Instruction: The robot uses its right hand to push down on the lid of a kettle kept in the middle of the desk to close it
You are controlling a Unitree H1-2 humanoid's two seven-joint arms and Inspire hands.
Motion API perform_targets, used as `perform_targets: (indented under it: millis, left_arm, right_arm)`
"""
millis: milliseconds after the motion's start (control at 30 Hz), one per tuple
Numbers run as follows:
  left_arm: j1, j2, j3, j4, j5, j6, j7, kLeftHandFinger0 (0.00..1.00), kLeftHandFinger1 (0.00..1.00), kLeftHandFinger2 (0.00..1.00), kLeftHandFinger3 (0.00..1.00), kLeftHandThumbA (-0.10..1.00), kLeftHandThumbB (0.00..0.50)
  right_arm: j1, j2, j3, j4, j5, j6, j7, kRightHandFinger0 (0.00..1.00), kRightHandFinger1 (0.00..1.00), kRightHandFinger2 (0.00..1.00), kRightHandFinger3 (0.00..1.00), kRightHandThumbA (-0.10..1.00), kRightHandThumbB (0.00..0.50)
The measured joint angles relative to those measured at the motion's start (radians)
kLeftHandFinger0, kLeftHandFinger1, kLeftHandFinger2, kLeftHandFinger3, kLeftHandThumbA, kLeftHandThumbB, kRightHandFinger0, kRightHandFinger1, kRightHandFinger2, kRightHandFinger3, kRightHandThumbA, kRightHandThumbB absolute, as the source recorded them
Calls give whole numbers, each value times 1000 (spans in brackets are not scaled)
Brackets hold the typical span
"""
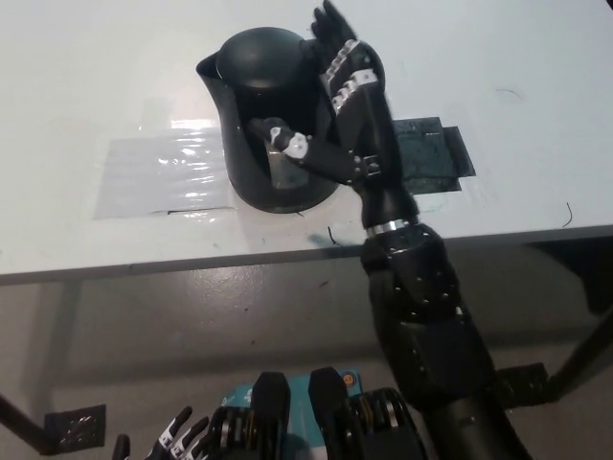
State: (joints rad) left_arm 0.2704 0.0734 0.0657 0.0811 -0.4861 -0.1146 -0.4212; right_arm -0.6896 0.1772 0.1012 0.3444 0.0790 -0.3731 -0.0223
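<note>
I am holding my right hand (pixel 347 115) up beside the kettle (pixel 273 120), on its right side as I am looking at it. The hand is open: its fingers (pixel 330 34) are stretching out straight and a little apart, pointing away from me, and they are gripping nothing. The thumb is reaching to the left across the front of the kettle body. My hand is hiding most of the kettle handle, so I cannot tell if the palm is touching it.

The kettle is black and is standing upright on the white desk (pixel 86 77), near the middle and close to the front edge. Its lid (pixel 263 59) is looking rounded and closed on the top, with the spout pointing to the upper left. My fingers are beside the lid, not on top of it.

A shiny clear patch (pixel 163 177) is lying on the desk, just left of the kettle and going under its base. A dark square patch (pixel 431 153) is lying on the right, partly behind my forearm.

My left hand (pixel 158 443) is resting low at the bottom left, only partly in view, with its fingers spreading apart.
</note>
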Motion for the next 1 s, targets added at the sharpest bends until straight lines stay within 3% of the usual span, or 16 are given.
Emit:
perform_targets:
  millis: [167,233,367,400,467,533,700,733,867,900,1000]
  left_arm:
    - [0,1,4,6,0,1,0,1000,1000,1000,1000,1000,475]
    - [-1,2,5,8,0,1,0,1000,1000,1000,1000,1000,465]
    - [-4,2,6,12,0,1,0,1000,1000,1000,1000,1000,466]
    - [-5,2,6,13,0,1,0,1000,1000,1000,1000,1000,473]
    - [-8,2,8,15,-1,1,0,1000,1000,1000,1000,1000,470]
    - [-11,2,10,15,-1,1,0,1000,1000,1000,1000,1000,474]
    - [-17,6,22,14,-3,1,0,1000,1000,1000,1000,1000,483]
    - [-19,8,29,14,-4,1,1,1000,1000,1000,1000,1000,461]
    - [-32,20,73,12,-15,1,3,1000,1000,1000,1000,1000,456]
    - [-36,23,81,10,-18,1,4,1000,1000,1000,1000,1000,464]
    - [-55,26,112,3,-26,1,7,1000,1000,1000,1000,1000,459]
  right_arm:
    - [52,-41,1,-163,14,63,0,1000,1000,1000,1000,695,446]
    - [69,-65,1,-227,22,86,0,1000,1000,1000,1000,677,486]
    - [101,-124,0,-354,39,127,0,1000,1000,1000,1000,641,463]
    - [109,-137,-1,-377,43,134,-1,1000,1000,1000,1000,622,491]
    - [145,-184,-3,-459,59,158,-1,1000,1000,1000,1000,588,500]
    - [187,-227,-6,-524,71,174,-1,1000,1000,1000,1000,545,467]
    - [334,-350,-25,-702,122,206,0,1000,1000,1000,1000,539,467]
    - [373,-377,-31,-737,135,210,0,1000,1000,1000,1000,550,471]
    - [589,-499,-80,-861,221,210,17,1000,1000,1000,1000,569,468]
    - [624,-520,-89,-870,239,208,23,1000,1000,1000,1000,626,495]
    - [742,-565,-123,-872,300,196,50,1000,1000,1000,1000,693,500]
